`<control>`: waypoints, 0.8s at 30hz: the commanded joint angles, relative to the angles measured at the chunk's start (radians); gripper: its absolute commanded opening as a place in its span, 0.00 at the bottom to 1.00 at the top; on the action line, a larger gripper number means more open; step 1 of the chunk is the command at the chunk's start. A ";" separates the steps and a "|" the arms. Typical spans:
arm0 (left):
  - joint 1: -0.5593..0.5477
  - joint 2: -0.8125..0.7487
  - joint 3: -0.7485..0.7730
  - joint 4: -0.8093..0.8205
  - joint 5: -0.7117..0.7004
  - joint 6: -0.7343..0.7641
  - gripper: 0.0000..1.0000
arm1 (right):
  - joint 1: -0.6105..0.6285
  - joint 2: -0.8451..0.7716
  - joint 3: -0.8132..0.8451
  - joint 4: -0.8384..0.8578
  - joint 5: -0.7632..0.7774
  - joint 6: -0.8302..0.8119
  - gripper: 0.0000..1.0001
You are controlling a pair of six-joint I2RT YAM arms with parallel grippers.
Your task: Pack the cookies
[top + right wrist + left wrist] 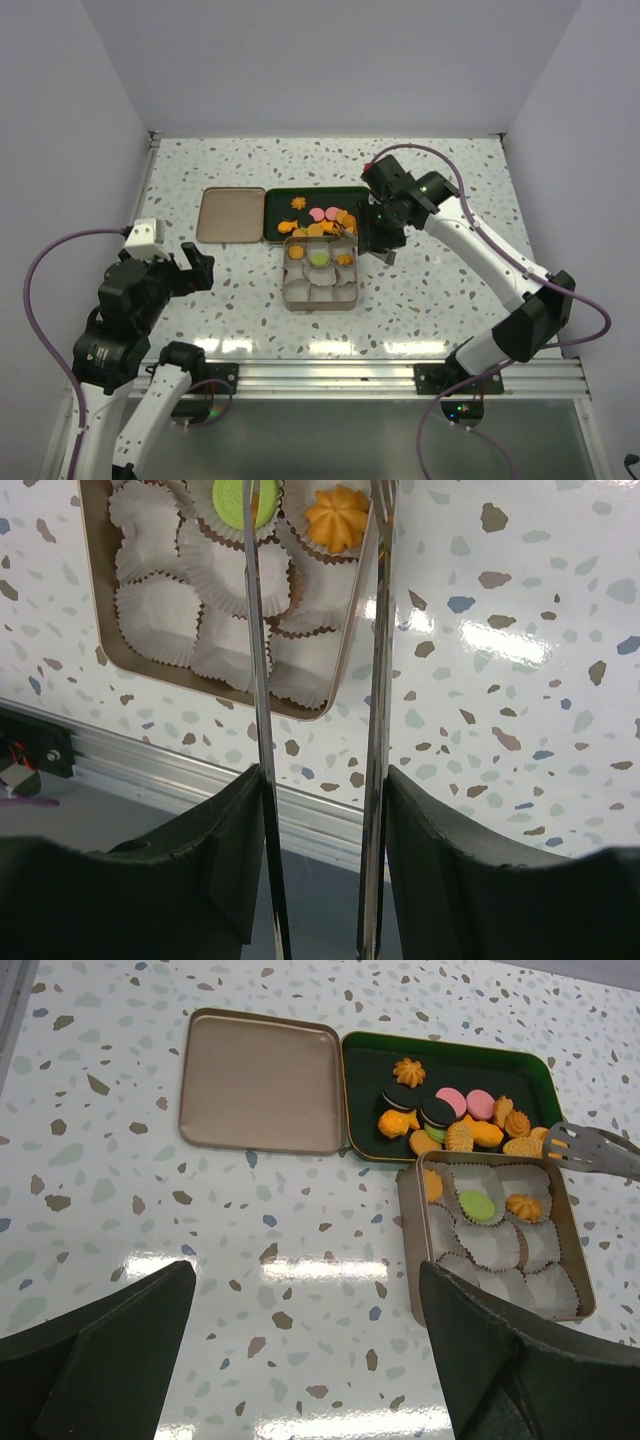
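On green tray [380,1055]: cookies [460,1135] lie flat | left jaws wide | right jaws clasp tongs [377,730]

We count three cookies [478,1205] in the tan tin [405,1222]: two orange, one green, among nine paper cups [545,1285]. The green tray [368,1070] at its twelve o'clock holds two pink, two dark brown and roughly nine orange. One lid [255,1080], one pair of tongs [590,1143].

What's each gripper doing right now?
Left gripper: open, empty.
Right gripper: partly open, holding tongs.
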 commanded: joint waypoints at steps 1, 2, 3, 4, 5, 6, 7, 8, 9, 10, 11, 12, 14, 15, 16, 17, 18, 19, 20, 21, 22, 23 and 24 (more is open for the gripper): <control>-0.007 -0.006 -0.004 0.043 -0.010 0.019 1.00 | 0.003 -0.006 0.054 0.003 0.032 0.007 0.50; -0.007 -0.007 -0.005 0.043 -0.010 0.017 1.00 | 0.001 -0.001 0.061 -0.002 0.041 0.006 0.51; -0.007 -0.007 -0.005 0.043 -0.008 0.019 1.00 | 0.001 0.005 0.070 -0.012 0.052 0.003 0.50; -0.007 -0.006 -0.005 0.043 -0.007 0.020 1.00 | 0.001 0.009 0.092 -0.017 0.073 -0.002 0.51; -0.007 -0.004 -0.005 0.044 -0.007 0.020 1.00 | 0.000 0.025 0.104 -0.025 0.084 -0.003 0.51; -0.007 -0.004 -0.005 0.044 -0.007 0.019 1.00 | -0.002 0.034 0.115 -0.037 0.099 -0.006 0.50; -0.007 -0.004 -0.005 0.044 -0.005 0.020 1.00 | -0.005 0.040 0.135 -0.042 0.121 -0.011 0.50; -0.007 -0.006 -0.004 0.044 -0.005 0.020 1.00 | -0.006 0.049 0.143 -0.045 0.136 -0.011 0.50; -0.007 -0.006 -0.004 0.044 -0.005 0.020 1.00 | -0.009 0.067 0.152 -0.051 0.145 -0.013 0.50; -0.007 -0.006 -0.005 0.044 -0.005 0.022 1.00 | -0.012 0.080 0.168 -0.055 0.162 -0.016 0.50; -0.007 -0.006 -0.005 0.044 -0.004 0.022 1.00 | -0.017 0.092 0.178 -0.060 0.168 -0.014 0.51; -0.007 -0.004 -0.005 0.044 -0.004 0.022 1.00 | -0.023 0.117 0.193 -0.071 0.175 -0.014 0.51; -0.007 -0.003 -0.005 0.044 -0.004 0.022 1.00 | -0.031 0.138 0.205 -0.078 0.190 -0.010 0.51; -0.007 -0.004 -0.005 0.046 -0.004 0.022 1.00 | -0.037 0.158 0.207 -0.081 0.191 -0.003 0.52; -0.007 -0.006 -0.005 0.044 -0.004 0.020 1.00 | -0.048 0.166 0.207 -0.085 0.187 0.007 0.52; -0.007 -0.006 -0.005 0.046 -0.004 0.022 1.00 | -0.055 0.172 0.204 -0.085 0.178 0.010 0.52; -0.007 -0.007 -0.007 0.046 -0.004 0.022 1.00 | -0.066 0.181 0.192 -0.074 0.150 0.018 0.52; -0.007 -0.007 -0.005 0.046 -0.004 0.022 1.00 | -0.071 0.187 0.183 -0.068 0.138 0.029 0.52; -0.007 -0.007 -0.005 0.046 -0.004 0.022 1.00 | -0.072 0.189 0.173 -0.057 0.126 0.032 0.52; -0.007 -0.007 -0.007 0.046 -0.002 0.023 1.00 | -0.075 0.192 0.166 -0.040 0.107 0.036 0.52; -0.007 -0.006 -0.007 0.046 -0.001 0.022 1.00 | -0.077 0.203 0.156 -0.037 0.106 0.043 0.52; -0.007 -0.007 -0.007 0.046 0.001 0.023 1.00 | -0.077 0.207 0.155 -0.034 0.104 0.043 0.52; -0.007 -0.007 -0.005 0.047 0.001 0.023 1.00 | -0.080 0.215 0.155 -0.031 0.099 0.044 0.52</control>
